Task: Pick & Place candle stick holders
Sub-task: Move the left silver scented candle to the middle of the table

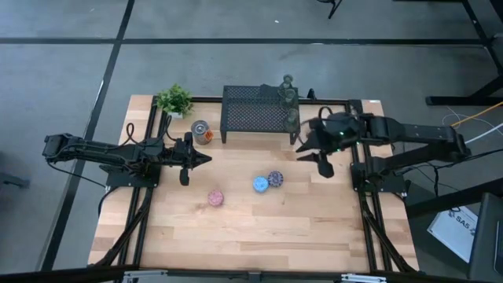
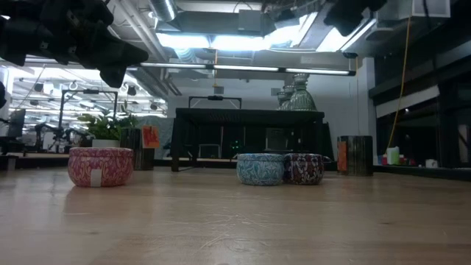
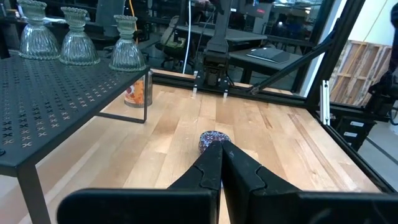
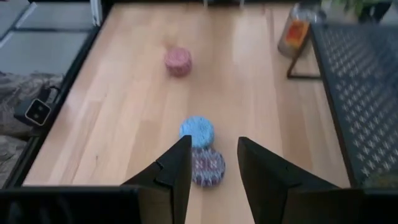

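The pink holder, the blue holder and the purple holder stand on the wooden table; blue and purple are side by side. Three clear glass holders stand on the black mesh stand at its right end. One silver-and-orange holder stands by the stand's left end, another by its right leg. My left gripper is shut and empty, above the table left of the pink holder. My right gripper is open and empty, above the table right of the purple holder.
A small green potted plant stands at the far left corner. Black frame rails run along the table's left and right sides. Bare wood lies near the front edge.
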`<move>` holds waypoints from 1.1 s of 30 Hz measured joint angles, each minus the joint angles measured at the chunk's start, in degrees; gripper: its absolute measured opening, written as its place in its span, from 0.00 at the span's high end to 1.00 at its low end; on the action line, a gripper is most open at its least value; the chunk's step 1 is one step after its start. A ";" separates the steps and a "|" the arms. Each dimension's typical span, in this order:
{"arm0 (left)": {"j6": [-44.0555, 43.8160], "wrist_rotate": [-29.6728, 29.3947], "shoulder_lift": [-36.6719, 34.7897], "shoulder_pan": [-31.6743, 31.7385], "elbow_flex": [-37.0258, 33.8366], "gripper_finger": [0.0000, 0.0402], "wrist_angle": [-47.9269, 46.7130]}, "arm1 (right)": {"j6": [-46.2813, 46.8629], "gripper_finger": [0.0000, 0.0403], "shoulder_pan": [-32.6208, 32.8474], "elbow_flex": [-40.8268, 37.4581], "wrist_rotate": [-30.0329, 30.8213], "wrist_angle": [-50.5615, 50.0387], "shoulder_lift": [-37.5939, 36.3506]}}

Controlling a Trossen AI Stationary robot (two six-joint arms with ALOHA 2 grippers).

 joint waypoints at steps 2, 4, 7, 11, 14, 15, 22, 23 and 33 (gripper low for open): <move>0.00 0.00 0.00 0.02 0.00 1.00 0.00 | -1.21 0.67 0.31 -3.38 0.02 4.03 -2.57; -0.01 0.00 0.00 0.01 0.00 1.00 0.00 | -2.53 0.67 0.49 -6.87 0.04 8.36 -4.69; 0.02 -0.01 -0.02 0.02 0.00 1.00 0.02 | -3.58 0.67 0.50 -12.18 0.00 15.37 -6.93; -0.01 -0.09 0.00 0.02 0.00 1.00 0.02 | -3.67 0.67 0.47 -19.16 0.00 22.44 -9.12; -0.08 -0.07 0.00 0.01 0.00 1.00 0.02 | -3.42 0.67 0.47 -23.49 0.00 26.59 -10.66; -0.26 -0.07 -0.02 0.00 0.00 1.00 0.02 | -3.02 0.67 0.47 -24.69 0.00 27.91 -11.18; -6.07 -0.05 0.00 -0.05 0.00 1.00 0.02 | 0.16 0.67 0.50 -31.74 -3.15 32.81 -15.29; -6.42 -0.05 0.00 -0.03 0.00 1.00 0.00 | 0.81 0.67 0.50 -32.72 -3.76 33.81 -15.92; -8.07 -4.50 0.30 -0.03 0.00 0.99 -0.05 | 1.04 0.67 0.43 -40.19 -4.83 41.36 -20.36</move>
